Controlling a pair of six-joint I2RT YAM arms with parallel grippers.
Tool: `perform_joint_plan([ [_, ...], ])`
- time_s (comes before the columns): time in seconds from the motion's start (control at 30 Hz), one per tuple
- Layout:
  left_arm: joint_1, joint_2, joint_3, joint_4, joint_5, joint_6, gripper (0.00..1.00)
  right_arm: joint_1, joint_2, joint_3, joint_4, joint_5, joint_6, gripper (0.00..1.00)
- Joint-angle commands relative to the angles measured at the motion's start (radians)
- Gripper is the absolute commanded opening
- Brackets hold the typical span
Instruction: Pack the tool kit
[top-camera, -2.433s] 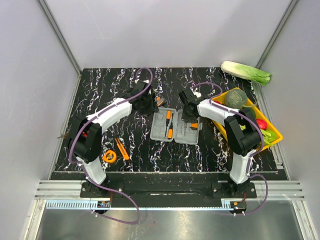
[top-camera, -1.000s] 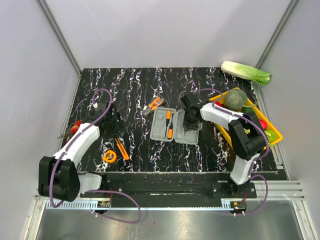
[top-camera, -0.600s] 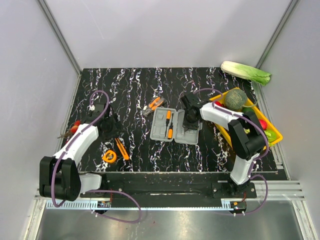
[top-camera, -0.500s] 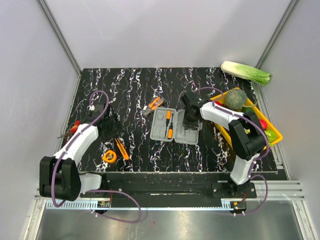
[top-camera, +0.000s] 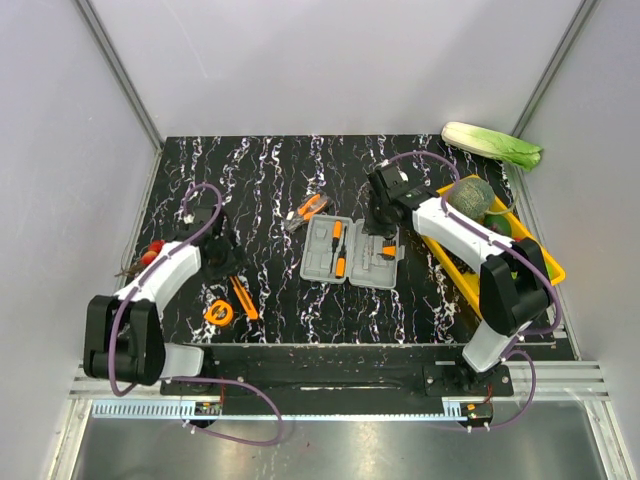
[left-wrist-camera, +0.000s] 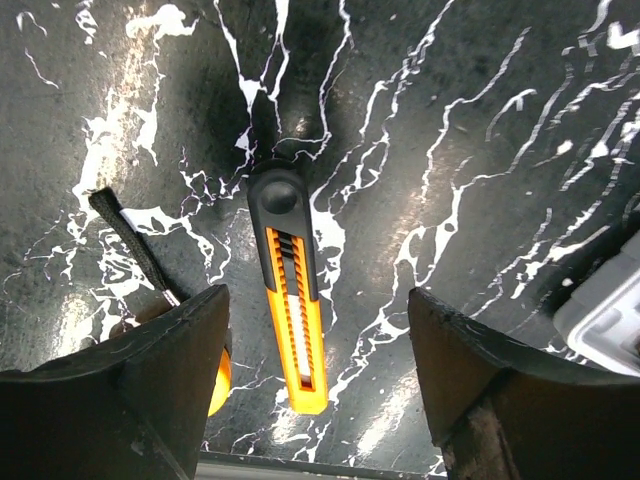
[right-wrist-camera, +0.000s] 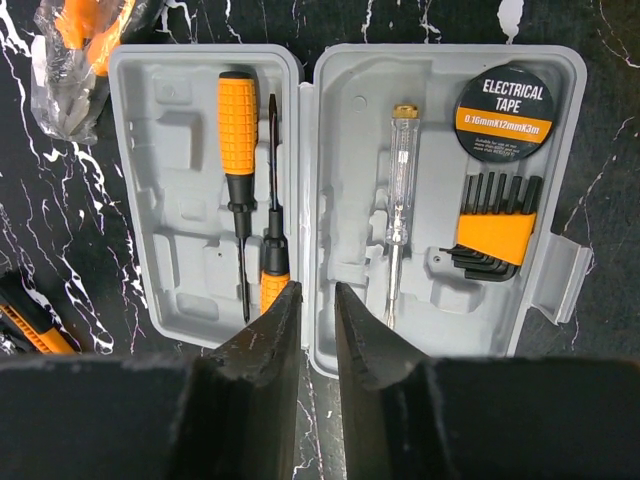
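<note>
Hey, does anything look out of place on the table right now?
Yes. A napa cabbage lies partly off the black tabletop, behind the yellow tray holding other vegetables. The utility knife and bagged pliers lie outside the open case.

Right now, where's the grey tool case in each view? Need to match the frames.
Top external: the grey tool case lies open flat at mid-table, between the two arms.
Left wrist: only one grey corner shows at the right edge, right of the utility knife.
Right wrist: it fills most of the frame, both halves open.
Shared landmark: the black, white-veined tabletop.
</note>
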Motion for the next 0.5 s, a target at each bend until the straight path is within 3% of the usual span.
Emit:
perform_joint_plan([
  [0.0, 0.007, 0.083, 0.016, 0.027, 0.017, -0.014, 0.73, 0.007, -0.041, 0.008, 0.03, -0.009, -0.011, 0.25],
  [0.37, 0.005, 0.242, 0.056, 0.025, 0.017, 0.006, 0.44, 0.007, -0.072, -0.059, 0.086, -0.016, 0.016, 0.25],
  [0.47, 0.004, 0.261, 0.066, 0.025, 0.025, 0.012, 0.31, 0.007, -0.069, -0.065, 0.094, -0.016, 0.01, 0.25],
])
